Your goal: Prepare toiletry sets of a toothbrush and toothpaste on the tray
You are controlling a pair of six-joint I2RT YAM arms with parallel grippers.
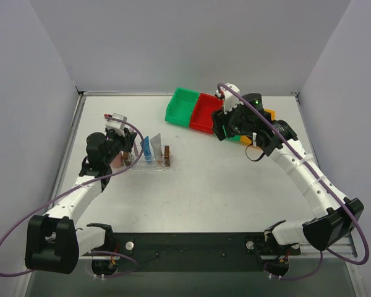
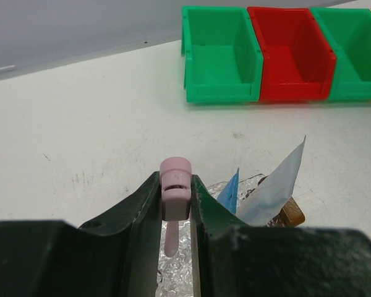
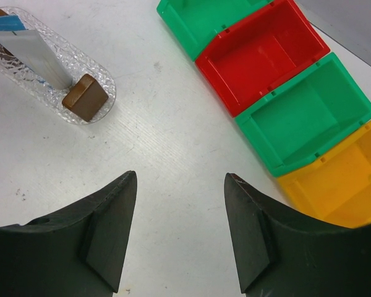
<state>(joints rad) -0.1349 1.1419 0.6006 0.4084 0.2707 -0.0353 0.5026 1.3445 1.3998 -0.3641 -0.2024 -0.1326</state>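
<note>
Left end effector [image 2: 175, 204] clamped on toothbrush [image 2: 175, 176] near its pink head, over the tray [image 3: 74, 55]. Right end effector [image 3: 180, 179] apart, empty. Toothbrush judged light, stiff, thin, slick; a mid-shaft grip would resist pivoting.

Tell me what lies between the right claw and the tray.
Nothing. In the right wrist view, only bare white table stretches from the open right claw up to the tray.
</note>
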